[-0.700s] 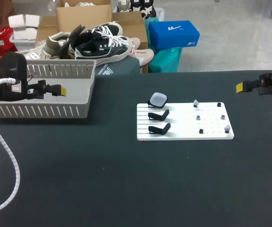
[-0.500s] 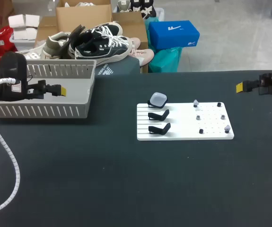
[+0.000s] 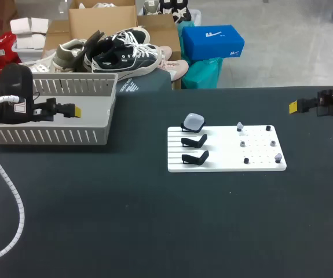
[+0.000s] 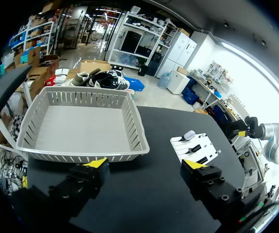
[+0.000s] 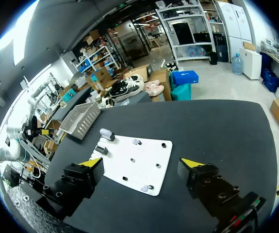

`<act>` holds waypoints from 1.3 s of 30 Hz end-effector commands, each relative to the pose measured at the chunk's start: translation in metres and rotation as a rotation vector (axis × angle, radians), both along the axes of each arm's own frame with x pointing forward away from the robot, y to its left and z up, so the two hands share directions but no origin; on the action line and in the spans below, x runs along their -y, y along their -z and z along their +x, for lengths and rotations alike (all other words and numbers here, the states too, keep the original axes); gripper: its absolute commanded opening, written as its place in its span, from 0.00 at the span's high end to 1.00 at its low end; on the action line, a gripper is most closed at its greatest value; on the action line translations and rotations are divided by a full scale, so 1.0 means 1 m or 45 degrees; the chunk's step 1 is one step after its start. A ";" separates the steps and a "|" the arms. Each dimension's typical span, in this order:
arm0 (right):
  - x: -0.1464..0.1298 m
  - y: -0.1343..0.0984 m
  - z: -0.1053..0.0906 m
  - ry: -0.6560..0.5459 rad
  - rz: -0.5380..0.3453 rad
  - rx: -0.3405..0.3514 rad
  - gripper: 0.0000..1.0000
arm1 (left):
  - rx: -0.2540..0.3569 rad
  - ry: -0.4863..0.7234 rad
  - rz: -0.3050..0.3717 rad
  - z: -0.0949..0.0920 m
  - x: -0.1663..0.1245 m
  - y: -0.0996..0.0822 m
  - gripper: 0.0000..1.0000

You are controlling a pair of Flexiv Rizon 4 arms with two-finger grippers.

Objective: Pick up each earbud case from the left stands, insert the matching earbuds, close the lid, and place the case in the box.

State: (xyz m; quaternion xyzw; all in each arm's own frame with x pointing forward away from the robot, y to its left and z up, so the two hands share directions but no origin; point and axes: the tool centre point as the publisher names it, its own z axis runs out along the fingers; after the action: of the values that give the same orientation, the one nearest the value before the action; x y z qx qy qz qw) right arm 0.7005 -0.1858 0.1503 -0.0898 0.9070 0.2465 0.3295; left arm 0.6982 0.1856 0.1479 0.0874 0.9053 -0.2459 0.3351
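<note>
no text, label, number or sign legible: white board [image 3: 227, 165], earbud case [image 3: 193, 121] and grey basket [image 3: 50, 136] carry no readable marks.

black table [image 3: 154, 231] carries a grey basket [image 3: 50, 136] and a white board [image 3: 221, 147].

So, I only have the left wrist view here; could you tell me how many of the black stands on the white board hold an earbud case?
Observer: One. The head view shows a pale grey rounded earbud case on the far black stand; the two nearer black stands are bare.
Operator: Thank you. Is the right gripper holding anything?
Observer: No. In its own wrist view the right gripper is open, with nothing in it.
</note>
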 end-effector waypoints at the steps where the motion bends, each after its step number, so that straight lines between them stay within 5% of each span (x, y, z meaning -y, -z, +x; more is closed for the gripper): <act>1: 0.001 0.001 0.001 -0.003 0.002 0.001 0.00 | -0.007 0.001 0.006 0.001 0.000 -0.001 0.00; 39: 0.001 0.001 0.001 -0.003 0.002 0.001 0.00 | 0.018 0.069 0.006 0.002 0.003 -0.003 0.00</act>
State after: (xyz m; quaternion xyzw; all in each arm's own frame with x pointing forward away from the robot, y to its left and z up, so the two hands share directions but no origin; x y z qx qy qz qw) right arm 0.7005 -0.1859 0.1503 -0.0898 0.9070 0.2465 0.3295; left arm 0.6977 0.1846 0.1479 0.0915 0.9051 -0.2452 0.3352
